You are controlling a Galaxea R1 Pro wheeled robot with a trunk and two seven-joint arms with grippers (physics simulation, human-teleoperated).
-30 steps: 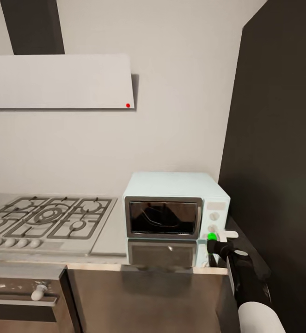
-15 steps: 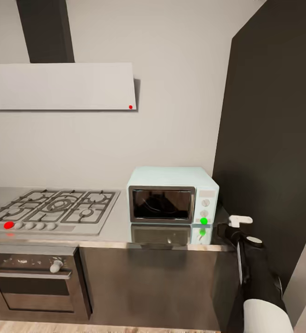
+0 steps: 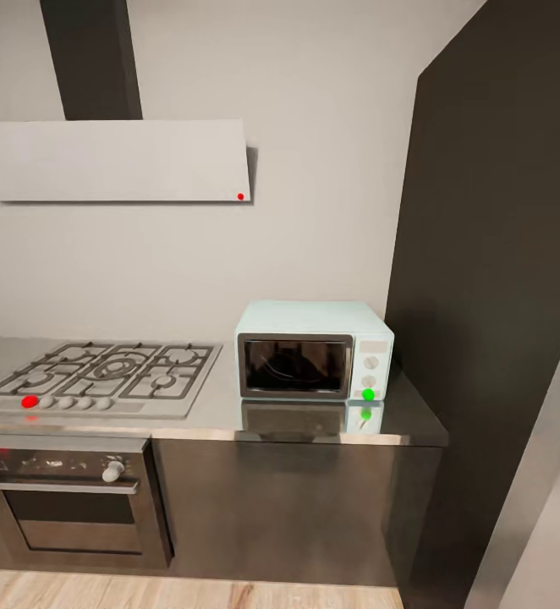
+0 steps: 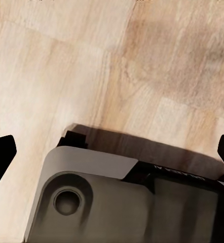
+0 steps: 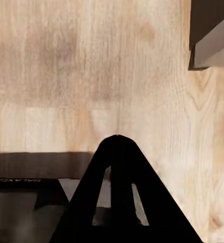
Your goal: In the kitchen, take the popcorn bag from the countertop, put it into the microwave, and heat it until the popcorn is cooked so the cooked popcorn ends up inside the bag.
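The microwave is seen on the countertop with its dark glass door shut and the round light on its white panel lit green. A dark, curved shape is made out behind the glass, but whether it is the popcorn bag cannot be told. From the shut door and the green light, heating is judged to be under way, so that the placing and starting steps are taken as done and only the cooking itself is left; this is a judgement, not something confirmed.

In the left wrist view, the left gripper is shown with its dark fingertips set wide apart. Nothing is held between them, and only wooden floor and part of the robot's grey base lie beyond them. In the right wrist view, the right gripper is seen with its fingers drawn together into one dark point. Nothing is gripped, and the same floor lies ahead of the tips.
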